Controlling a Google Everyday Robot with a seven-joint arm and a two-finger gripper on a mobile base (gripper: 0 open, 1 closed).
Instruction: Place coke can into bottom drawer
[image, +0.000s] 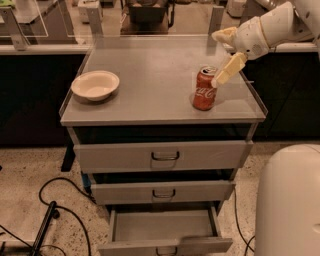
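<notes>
On the cabinet top (155, 75), near its right front corner, the coke can (204, 90) stands upright. The gripper (225, 52) hovers open beside its rim. You are at the grasp: centre the gripper on the can, close, then carry it down to the pulled-out bottom drawer (162, 226).

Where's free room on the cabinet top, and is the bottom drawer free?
Widest bare patch: cabinet top between bowl and coke can. The bottom drawer is pulled out, its tray bare. Crowded at the right edge: the open gripper hangs by the can.
</notes>
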